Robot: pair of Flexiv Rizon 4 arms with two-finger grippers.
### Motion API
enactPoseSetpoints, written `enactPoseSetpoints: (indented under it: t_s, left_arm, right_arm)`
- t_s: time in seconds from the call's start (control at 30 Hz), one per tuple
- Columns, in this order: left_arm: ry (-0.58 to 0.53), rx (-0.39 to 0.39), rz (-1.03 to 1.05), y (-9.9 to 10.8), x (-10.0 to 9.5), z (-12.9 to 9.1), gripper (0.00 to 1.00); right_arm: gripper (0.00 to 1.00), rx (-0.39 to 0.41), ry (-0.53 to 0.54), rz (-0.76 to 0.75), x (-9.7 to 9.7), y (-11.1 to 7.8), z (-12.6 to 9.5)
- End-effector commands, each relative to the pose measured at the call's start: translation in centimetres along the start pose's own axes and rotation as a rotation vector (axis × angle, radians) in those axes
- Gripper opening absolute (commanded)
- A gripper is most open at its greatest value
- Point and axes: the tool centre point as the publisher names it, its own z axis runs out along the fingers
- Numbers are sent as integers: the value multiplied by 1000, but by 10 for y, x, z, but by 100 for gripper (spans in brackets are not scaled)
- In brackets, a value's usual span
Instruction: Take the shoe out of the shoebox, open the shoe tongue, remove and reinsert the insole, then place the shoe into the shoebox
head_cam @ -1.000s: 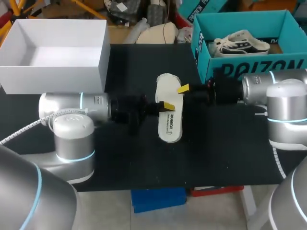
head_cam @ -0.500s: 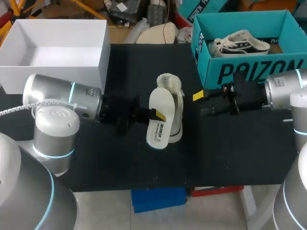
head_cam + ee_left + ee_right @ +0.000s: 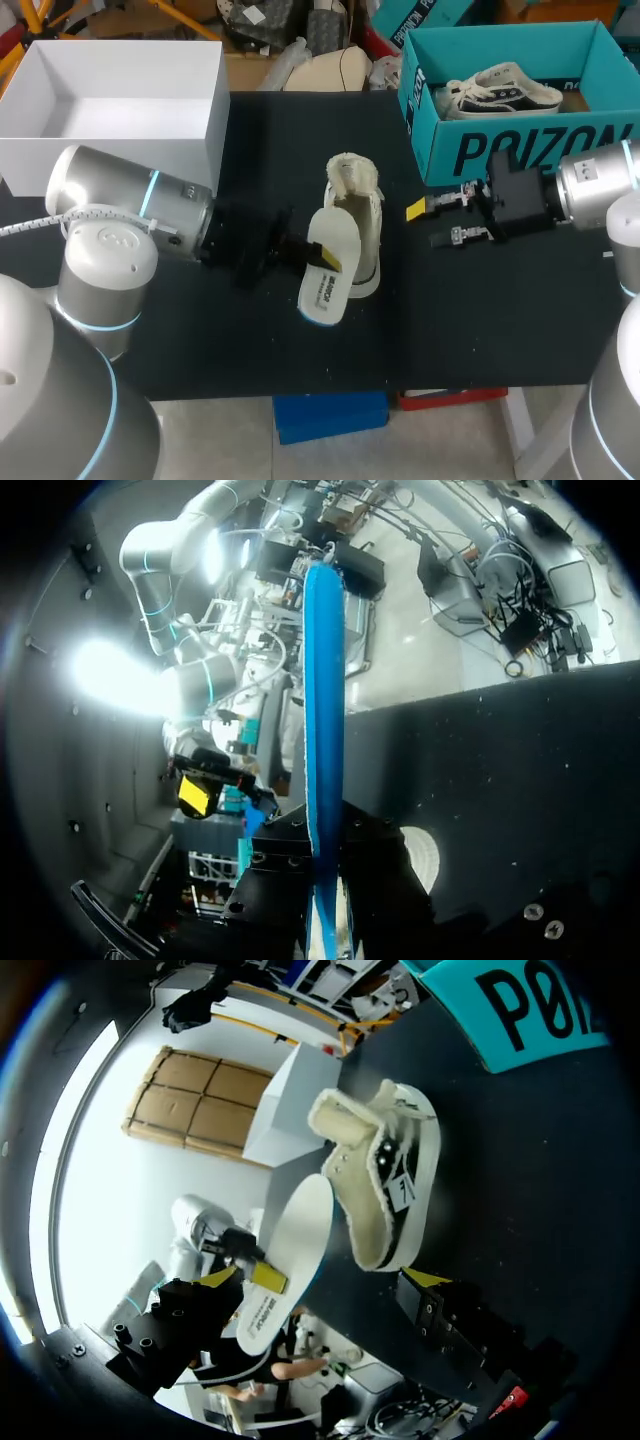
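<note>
A cream shoe (image 3: pixel 362 222) with a fleece collar lies on the black table (image 3: pixel 480 320), just in front of the middle. My left gripper (image 3: pixel 326 259) is shut on the white insole (image 3: pixel 325 275), holding it tilted in the air, clear of the shoe, to its front left. In the left wrist view the insole's blue edge (image 3: pixel 322 710) stands upright between the fingers. My right gripper (image 3: pixel 430 224) is open, to the right of the shoe and apart from it. In the right wrist view the shoe (image 3: pixel 385 1175) and the insole (image 3: pixel 285 1260) lie ahead of my right gripper (image 3: pixel 322 1290).
The teal shoebox (image 3: pixel 520 150) stands at the back right with another shoe (image 3: pixel 500 90) inside. A white open box (image 3: pixel 120 150) stands at the back left. Both arms reach in low from the sides.
My right gripper opened, let go and drew back to the right. My left gripper pulled the insole away from the shoe toward the front left.
</note>
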Motion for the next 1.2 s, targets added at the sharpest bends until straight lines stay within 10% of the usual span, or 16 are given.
enactPoseSetpoints:
  t_s: [0.03, 0.8, 1.2]
  left_arm:
    - [74, 58, -67, -13, 1, -16, 0]
    - [182, 249, -155, -46, 3, -7, 0]
    - [295, 295, -172, -17, 7, 18, 0]
  right_arm:
    - [100, -12, -77, 0, 8, -15, -19]
    - [100, -70, -147, -60, 22, -60, -56]
    - [100, -70, -147, -60, 22, -60, -56]
